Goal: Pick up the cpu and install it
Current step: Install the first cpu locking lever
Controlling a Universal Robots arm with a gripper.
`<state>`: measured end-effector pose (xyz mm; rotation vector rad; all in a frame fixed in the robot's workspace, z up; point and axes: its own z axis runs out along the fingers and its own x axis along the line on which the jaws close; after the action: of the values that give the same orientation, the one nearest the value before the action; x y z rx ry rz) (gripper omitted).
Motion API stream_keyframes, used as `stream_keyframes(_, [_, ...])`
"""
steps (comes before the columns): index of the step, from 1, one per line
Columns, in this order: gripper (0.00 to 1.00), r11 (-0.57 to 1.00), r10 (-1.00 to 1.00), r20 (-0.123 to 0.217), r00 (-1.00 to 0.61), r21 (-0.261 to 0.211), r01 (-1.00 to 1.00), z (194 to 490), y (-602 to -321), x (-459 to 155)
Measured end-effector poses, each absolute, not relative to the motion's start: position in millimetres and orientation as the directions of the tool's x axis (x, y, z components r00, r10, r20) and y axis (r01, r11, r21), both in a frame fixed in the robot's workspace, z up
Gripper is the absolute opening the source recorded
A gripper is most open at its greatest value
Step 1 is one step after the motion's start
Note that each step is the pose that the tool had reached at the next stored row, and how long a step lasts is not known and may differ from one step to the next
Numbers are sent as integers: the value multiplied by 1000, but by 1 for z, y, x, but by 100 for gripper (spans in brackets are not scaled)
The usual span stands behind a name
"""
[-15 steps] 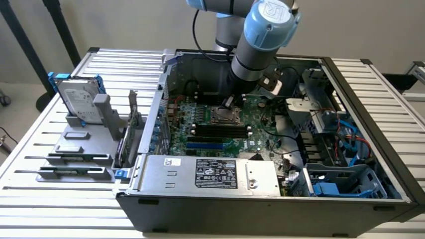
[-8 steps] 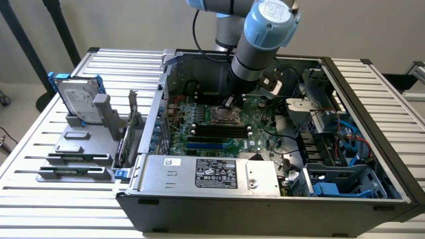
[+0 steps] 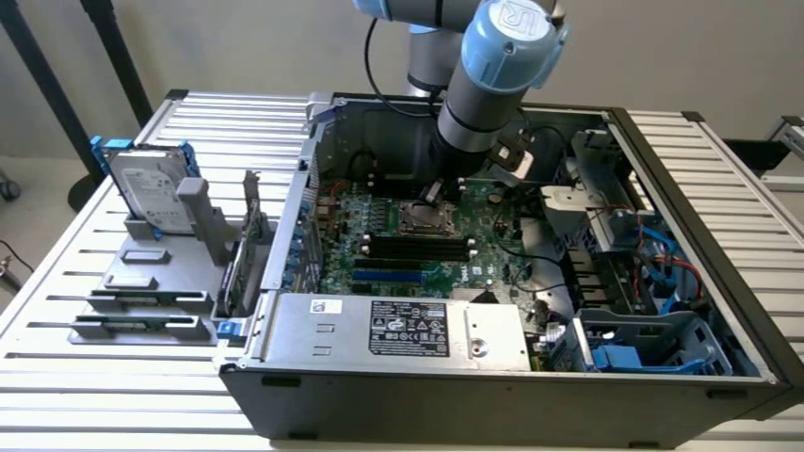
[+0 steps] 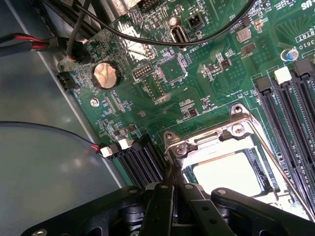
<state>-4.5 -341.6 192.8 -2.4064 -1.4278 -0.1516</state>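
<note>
Gripper fingers are together, tips pinched to one narrow point w/ nothing visibly between them. That point sits at the socket frame's corner, touching or just above the metal edge; can't tell which.

CPU: bright square seated flat inside the socket, just beside the fingertips and a bit further in across the frame from them. It looks already placed, not carried. It's square, so no long axis to speak of; its edges run parallel w/ the frame sides. Whether the frame is clamped down over it can't be told.

Pose: in the exterior view the arm comes down steeply from above into the open PC case, wrist near vertical, gripper over the socket mid-board. RAM slots lie beside the socket on the motherboard. Hard drive stands upright in a rack outside the case, on the exterior view's left, well apart.
</note>
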Motion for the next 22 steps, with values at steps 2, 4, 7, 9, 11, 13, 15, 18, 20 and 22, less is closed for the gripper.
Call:
stream_keyframes(2, [11, -439, 832, 260, 490, -232, 868, 192, -341, -5])
stream_keyframes(4, [11, -439, 832, 260, 490, -232, 868, 192, -341, -4])
stream_keyframes(7, [11, -438, 832, 262, 489, -231, 869, 192, -341, -5])
stream_keyframes(9, [11, -438, 831, 264, 489, -231, 869, 192, -341, -5])
stream_keyframes(11, [11, -438, 831, 265, 489, -232, 869, 195, -341, -5])
stream_keyframes(13, [11, -438, 831, 264, 489, -231, 869, 201, -342, -5])
stream_keyframes(15, [11, -438, 831, 264, 489, -232, 869, 207, -344, -7])
stream_keyframes(18, [11, -437, 831, 266, 489, -233, 869, 211, -348, -13])
stream_keyframes(20, [11, -437, 830, 268, 489, -234, 869, 214, -352, -17])
stream_keyframes(22, [11, -436, 829, 270, 489, -235, 869, 217, -356, -20])
